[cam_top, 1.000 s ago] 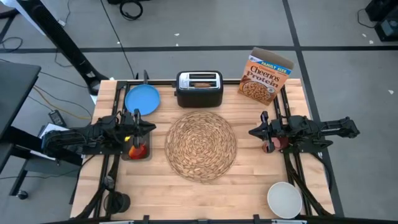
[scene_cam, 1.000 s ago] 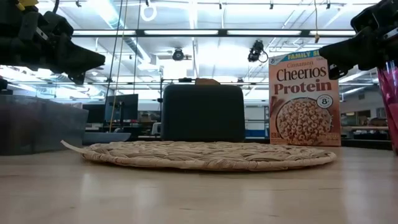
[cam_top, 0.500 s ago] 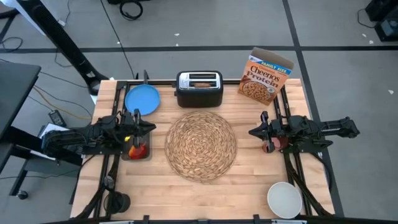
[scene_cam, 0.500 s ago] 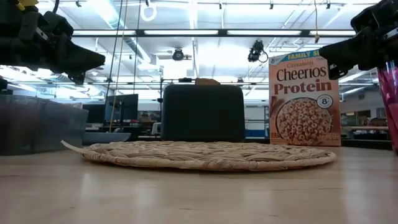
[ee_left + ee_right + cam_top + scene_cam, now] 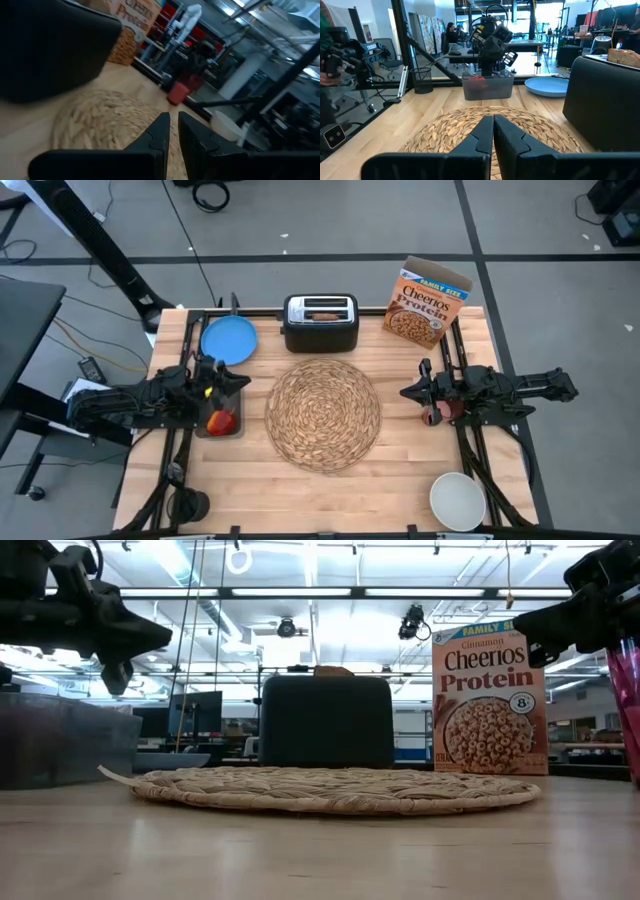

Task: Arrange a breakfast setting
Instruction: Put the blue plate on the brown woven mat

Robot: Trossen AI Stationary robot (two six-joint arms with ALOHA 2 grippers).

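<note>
Only readable print is on the Cheerios box [image 5: 490, 700] at the worktop's far right corner: "FAMILY SIZE" up top (cut off in the low view), then "Cinnamon Cheerios Protein", plus a little round badge with an "8". Nothing else legible anywhere.

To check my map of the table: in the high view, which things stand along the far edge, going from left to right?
Blue plate → toaster, with a toast slice in its slot → Cheerios box.
</note>
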